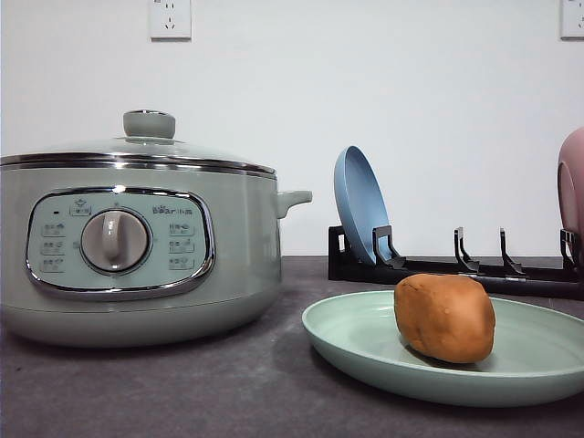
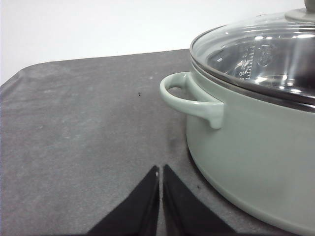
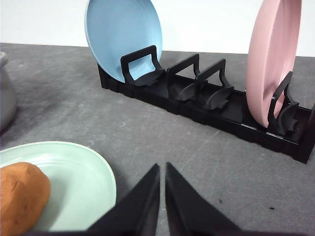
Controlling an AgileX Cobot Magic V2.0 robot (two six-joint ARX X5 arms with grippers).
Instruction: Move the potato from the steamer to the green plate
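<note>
Nearest the front camera, the green plate [image 1: 365, 351] is lying flat on the dark grey table [image 1: 182, 392], toward the right side. The potato [image 1: 445, 318] is sitting on that plate, resting on its inner surface, with nothing gripping it. To the left of the plate and apart from it, the steamer [image 1: 137, 246] is standing upright with its glass lid [image 1: 137, 151] sitting closed on top, the dial panel facing the camera and a small side handle pointing toward the plate.

Farther back on the right, a black rack [image 1: 438, 266] is running along the table. A blue plate [image 1: 360, 203] is leaning on edge in its left end, and a pink plate [image 1: 572, 187] is standing at its right end, cut off by the frame edge.

In the left wrist view, the left gripper [image 2: 160, 169] is hanging above bare table just beside the steamer's wall, below a looped handle; its two black fingers are pressed nearly together with only a thin slit between them, clenched on nothing.

In the right wrist view, the right gripper [image 3: 163, 167] is likewise hovering with its fingers drawn together and empty, just beside the green plate's rim, the potato lying off to one side and the rack standing beyond.

Behind everything, a white wall [image 1: 411, 82] is carrying an outlet [image 1: 170, 18].
</note>
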